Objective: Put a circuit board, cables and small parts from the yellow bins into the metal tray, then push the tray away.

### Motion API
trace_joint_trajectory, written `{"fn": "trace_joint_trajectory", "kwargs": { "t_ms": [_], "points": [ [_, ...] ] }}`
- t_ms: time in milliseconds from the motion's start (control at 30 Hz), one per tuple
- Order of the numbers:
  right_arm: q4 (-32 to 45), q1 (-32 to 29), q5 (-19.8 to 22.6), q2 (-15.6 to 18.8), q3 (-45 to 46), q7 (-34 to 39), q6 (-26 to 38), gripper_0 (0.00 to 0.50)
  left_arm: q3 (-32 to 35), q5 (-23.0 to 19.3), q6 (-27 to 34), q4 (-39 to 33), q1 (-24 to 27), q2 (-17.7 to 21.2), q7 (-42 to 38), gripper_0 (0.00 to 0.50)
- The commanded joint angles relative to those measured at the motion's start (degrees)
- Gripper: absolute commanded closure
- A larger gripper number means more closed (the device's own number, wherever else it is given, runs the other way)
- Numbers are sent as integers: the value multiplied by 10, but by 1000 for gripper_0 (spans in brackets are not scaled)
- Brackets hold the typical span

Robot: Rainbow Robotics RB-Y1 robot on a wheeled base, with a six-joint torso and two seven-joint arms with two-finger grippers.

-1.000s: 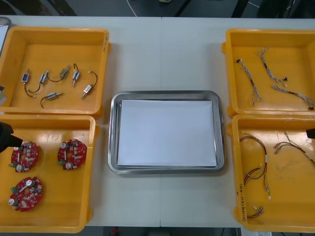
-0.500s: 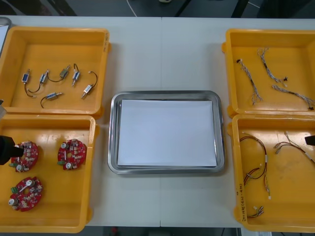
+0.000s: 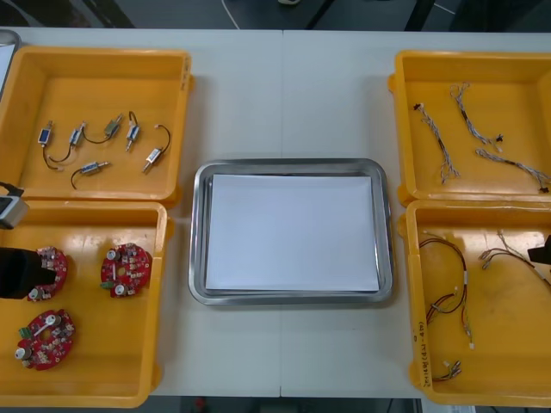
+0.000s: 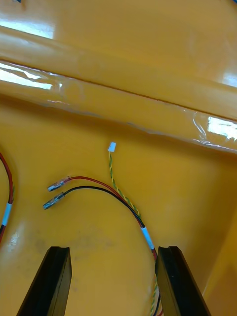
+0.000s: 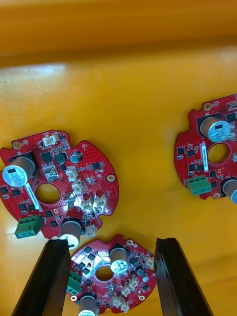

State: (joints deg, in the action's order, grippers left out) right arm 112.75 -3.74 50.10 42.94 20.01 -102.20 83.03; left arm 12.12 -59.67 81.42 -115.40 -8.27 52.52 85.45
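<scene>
- In the front view my left end effector (image 3: 15, 272) is cut off by the left edge. It is a dark block over the near-left bin (image 3: 90, 379), and it hides part of the leftmost board (image 3: 52, 265).
- My right end effector (image 3: 542, 254) is a dark sliver at the right edge, over the near-right bin (image 3: 508, 344).
- In the left wrist view, the left end effector's fingers (image 5: 44, 281) stand apart, holding nothing. One circuit board (image 5: 111, 281) lies between them, and I cannot tell whether they touch it.
- In the right wrist view, the right end effector's fingers (image 4: 54, 281) are also spread, holding nothing. A red and yellow cable (image 4: 116, 195) runs close by one finger, and its end is cut off.
- The near-left bin holds three circuit boards (image 3: 126, 268).
- The far-left bin (image 3: 95, 77) holds small metal parts (image 3: 153, 157) with dark leads. Their kind is hard to make out.
- The far-right bin (image 3: 473, 56) holds blue and white cables (image 3: 439, 138).
- The near-right bin holds red and yellow cables (image 3: 448, 284).
- The metal tray (image 3: 293, 163), white inside, sits on the tabletop (image 3: 284, 86) between the bins.
</scene>
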Motion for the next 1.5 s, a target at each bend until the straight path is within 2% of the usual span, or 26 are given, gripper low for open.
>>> {"fn": "trace_joint_trajectory", "kwargs": {
  "t_ms": [33,467,733,1233,1500],
  "points": [
    [-27,-10,-5,16,-23,-41,-21,0,-6,3,-7,13,-19,25,80,0],
    [-74,-10,-14,22,-37,-85,-29,0,-24,3,-55,56,-24,24,88,0],
    [-116,-8,-18,22,-38,-146,-75,0,-36,0,-68,69,-24,25,89,0],
    [-123,-8,-36,22,-64,-145,-94,0,-39,-10,-79,88,-25,23,89,0],
    [-156,-8,-35,22,-74,-152,-124,0,-40,-23,-85,92,-31,23,90,0]
  ]
}}
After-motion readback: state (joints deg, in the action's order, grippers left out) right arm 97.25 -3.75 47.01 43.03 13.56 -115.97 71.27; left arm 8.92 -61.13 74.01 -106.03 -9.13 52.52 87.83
